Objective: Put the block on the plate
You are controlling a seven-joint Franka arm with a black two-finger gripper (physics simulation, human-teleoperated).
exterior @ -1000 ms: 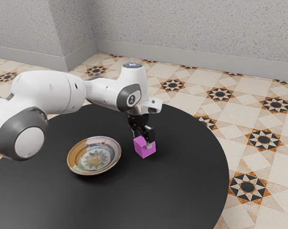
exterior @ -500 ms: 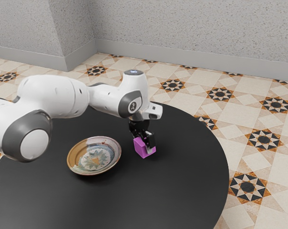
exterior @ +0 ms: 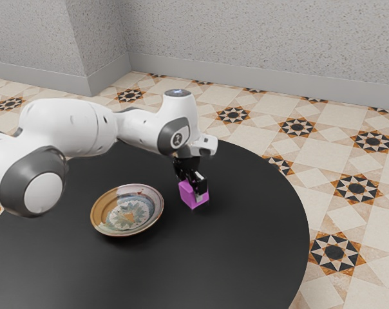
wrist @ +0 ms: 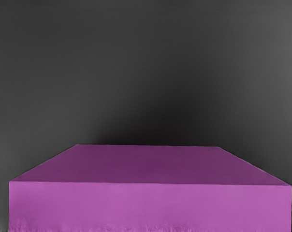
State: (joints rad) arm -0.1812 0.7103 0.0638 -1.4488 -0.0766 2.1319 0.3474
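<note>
Fingers (exterior: 200, 185) were closed on the block (exterior: 190, 196), off the plate (exterior: 127, 217) to the exterior view's right; it looked rigid, probably light, flat faces maybe slick, hardly fragile, so a square, centred grip on opposite sides seemed the right hold for carrying.

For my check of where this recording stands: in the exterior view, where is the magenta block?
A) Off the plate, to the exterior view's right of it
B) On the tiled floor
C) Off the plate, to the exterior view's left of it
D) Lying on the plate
A: the magenta block, in the gripper, shows to the exterior view's right of the plate, with black table visible between.
</note>
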